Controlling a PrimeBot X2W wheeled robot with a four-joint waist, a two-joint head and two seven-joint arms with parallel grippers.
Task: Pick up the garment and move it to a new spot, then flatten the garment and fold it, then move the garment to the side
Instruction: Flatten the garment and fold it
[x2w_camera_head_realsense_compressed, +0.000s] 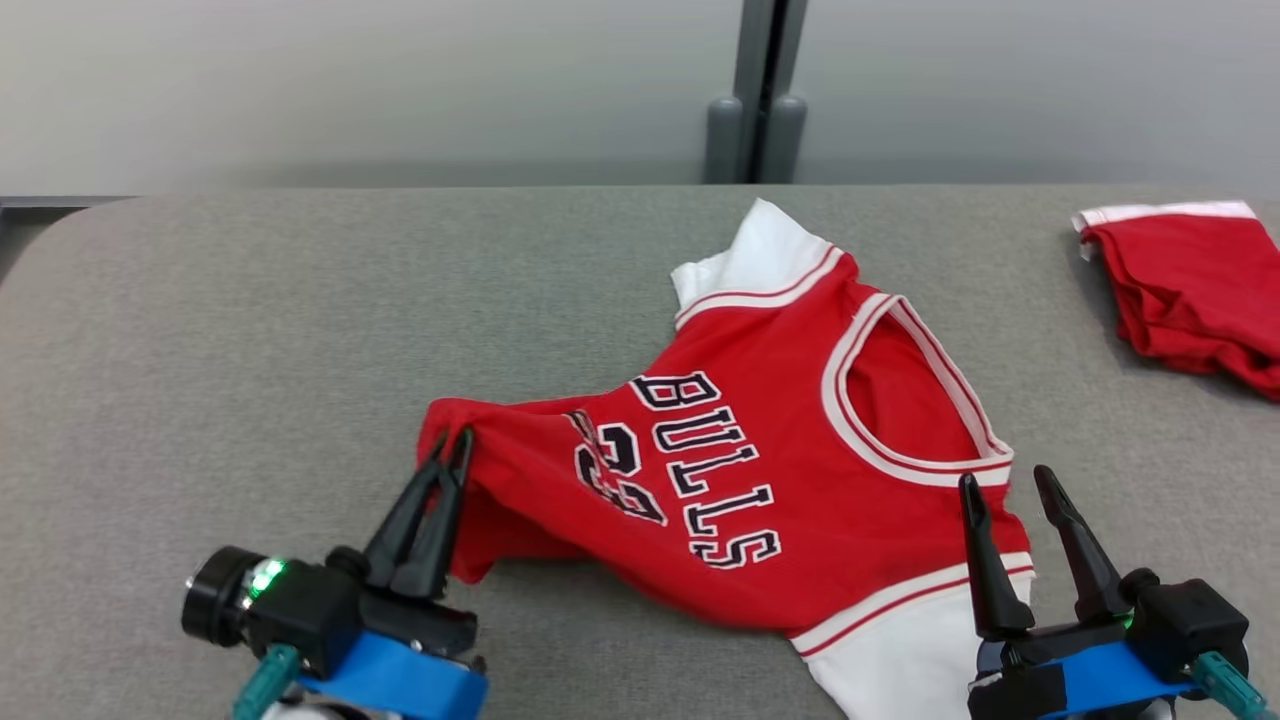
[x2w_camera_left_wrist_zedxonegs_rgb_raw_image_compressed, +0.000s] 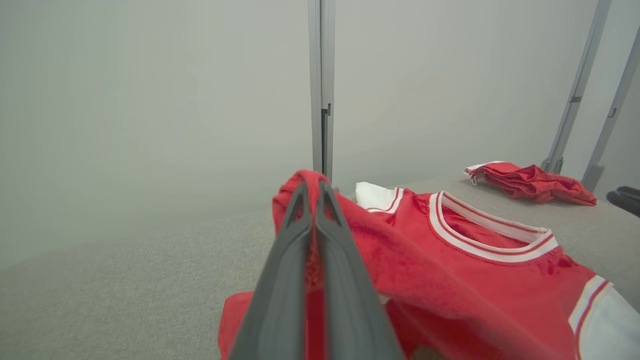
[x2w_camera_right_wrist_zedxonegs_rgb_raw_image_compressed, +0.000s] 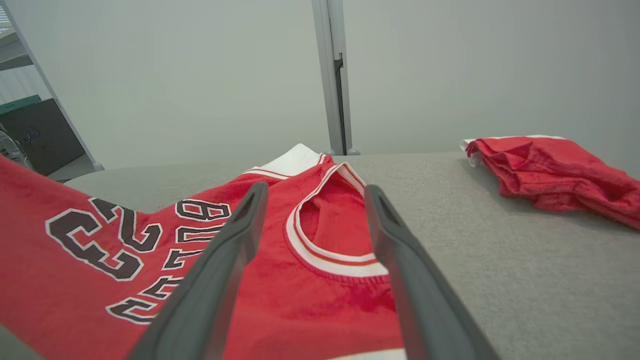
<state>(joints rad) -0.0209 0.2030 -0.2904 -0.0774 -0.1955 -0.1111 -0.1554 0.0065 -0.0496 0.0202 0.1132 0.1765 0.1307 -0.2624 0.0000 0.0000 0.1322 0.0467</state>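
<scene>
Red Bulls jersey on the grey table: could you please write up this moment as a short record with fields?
garment: red Bulls jersey, front up, rumpled, not folded
orientation: neck opening toward the robot's right, hem toward its left
left gripper: shut on the jersey's hem edge, which is lifted off the table
right gripper: open beside the neck opening, holding nothing
other item: second red garment bunched at the far right, apart from the jersey
surface: grey table

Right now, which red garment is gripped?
The jersey with BULLS lettering: left gripper pinches its edge. The plain red garment lies apart, far right, untouched.
</scene>
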